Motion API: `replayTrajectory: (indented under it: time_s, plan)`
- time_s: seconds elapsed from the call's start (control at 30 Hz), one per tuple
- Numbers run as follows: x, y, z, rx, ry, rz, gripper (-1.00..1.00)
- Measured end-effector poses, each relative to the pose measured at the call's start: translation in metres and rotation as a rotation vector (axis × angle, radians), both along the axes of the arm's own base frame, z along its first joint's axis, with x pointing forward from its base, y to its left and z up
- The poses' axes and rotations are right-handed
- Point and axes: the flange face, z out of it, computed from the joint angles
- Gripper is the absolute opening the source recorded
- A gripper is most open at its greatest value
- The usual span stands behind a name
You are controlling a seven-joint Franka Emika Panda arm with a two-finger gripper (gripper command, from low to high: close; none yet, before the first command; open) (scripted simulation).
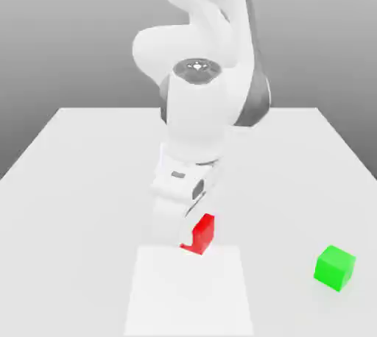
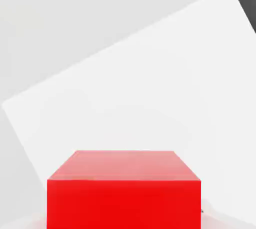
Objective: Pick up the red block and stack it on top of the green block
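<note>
Now the tool is down at the red block, pinching it, with part of the block hidden behind the white finger in the exterior view. Over in the hand view, the block sits big and close, its bright front face below a paler, pinkish top face. Whether it touches the surface or hangs just above, I can't tell! The white arm reaches down from the top of the exterior view, its hand angled over the block. Just beside the block, towards the camera, lies a brighter white panel. And the green block? It rests on the surface, well apart from the red one, towards the exterior view's right, one corner turned to the camera.
</note>
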Motion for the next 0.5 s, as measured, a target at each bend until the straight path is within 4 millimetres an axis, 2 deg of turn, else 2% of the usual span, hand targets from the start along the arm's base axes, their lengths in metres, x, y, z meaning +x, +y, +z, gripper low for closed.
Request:
replayTrajectory:
  time_s: [0.1, 0.2, 0.27, 0.37, 0.4, 0.5]
  plan:
    - [0.005, 0.077, 0.011, -0.002, -0.001, 0.141, -1.0]
    - [-0.01, 0.164, 0.022, 0.005, 0.004, 0.293, -1.0]
    - [-0.011, 0.181, 0.012, 0.009, 0.006, 0.313, -1.0]
    - [-0.01, 0.184, -0.022, 0.01, 0.007, 0.312, -1.0]
    - [-0.01, 0.183, -0.033, 0.01, 0.007, 0.312, 1.0]
    - [-0.01, 0.183, -0.033, 0.01, 0.007, 0.312, 1.0]
